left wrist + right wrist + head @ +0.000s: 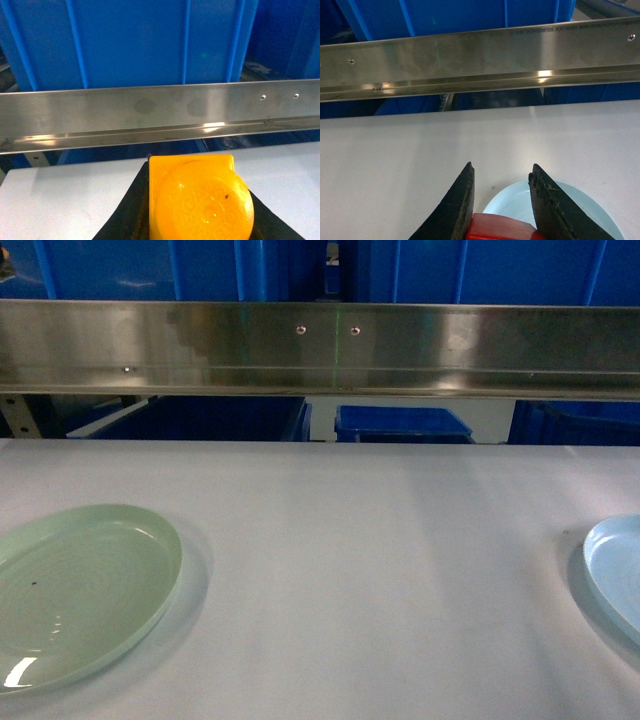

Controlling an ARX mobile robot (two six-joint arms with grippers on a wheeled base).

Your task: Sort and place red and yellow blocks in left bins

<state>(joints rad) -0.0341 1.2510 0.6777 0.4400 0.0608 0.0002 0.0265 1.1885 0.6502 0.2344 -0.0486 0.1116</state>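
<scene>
In the left wrist view my left gripper (192, 167) is shut on the orange-yellow block (200, 200), whose round stud faces the camera between the black fingers (127, 212). My right gripper (502, 167) grips the red block (500, 227) deep between its jaws, above the near edge of a pale blue plate (580, 200). A big bright-blue bin (130, 45) rises behind a steel rail (150, 107), ahead of the left gripper. Neither gripper shows in the head view.
On the white table (360, 570) a pale green plate (80, 590) lies at the left and the pale blue plate (615, 575) at the right edge. The steel rail (320, 345) spans the far side, with smaller blue crates (400, 425) beneath it.
</scene>
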